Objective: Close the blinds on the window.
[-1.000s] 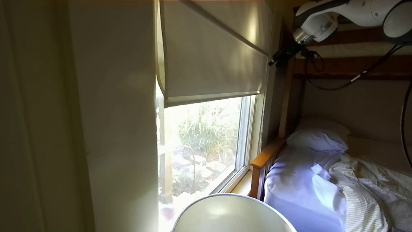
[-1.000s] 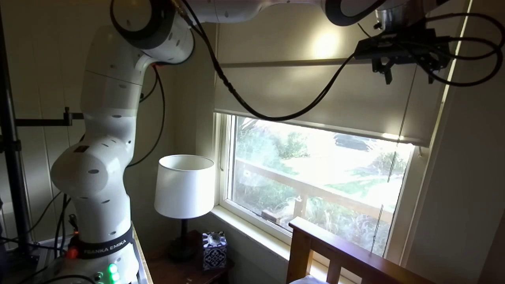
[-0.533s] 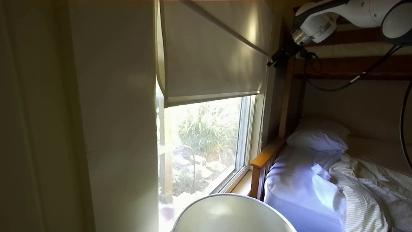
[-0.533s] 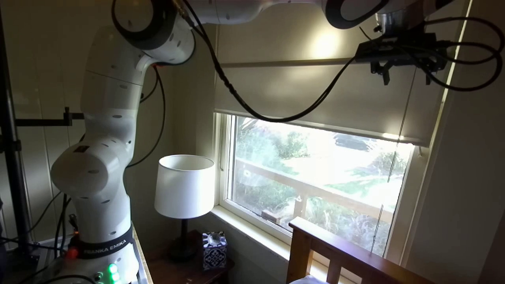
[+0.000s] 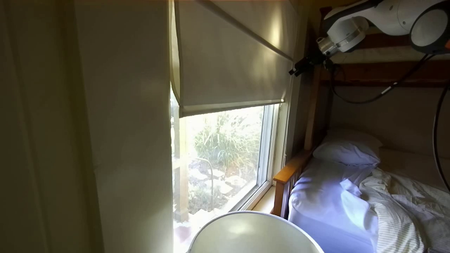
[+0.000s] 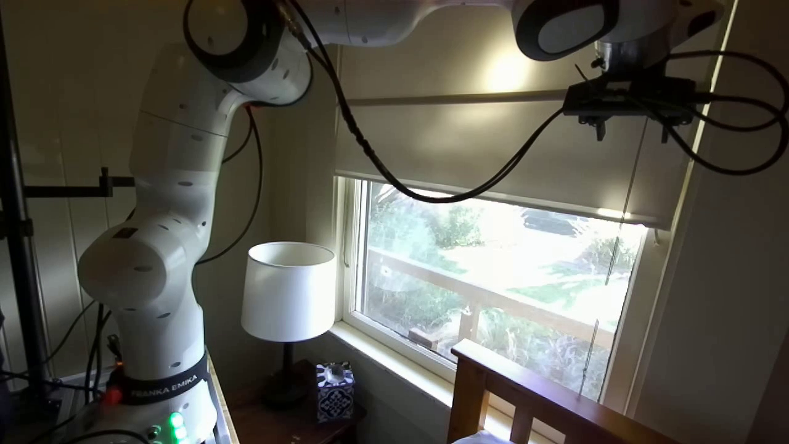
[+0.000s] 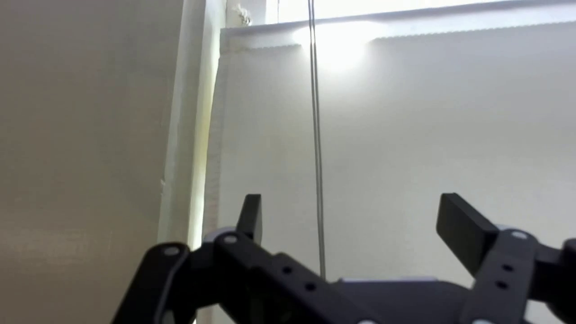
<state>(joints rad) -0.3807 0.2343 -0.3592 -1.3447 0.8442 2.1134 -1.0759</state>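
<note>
gripper (image 7: 351,213) spread wide, nothing in it, cord (image 7: 317,148) lined up between the jaws
Blinds (image 6: 444,135) hang right in front of it, over the upper part of the window (image 6: 493,265). Cord runs vertically near their side edge, by a lower corner (no counter here to go by). I'd guess sideways pinch next, depth's hard to judge.

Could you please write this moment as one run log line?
Blinds: partway down; window: lower part uncovered; end effector: open; cord: between fingers in wrist view, ungripped; task: unfinished
</note>
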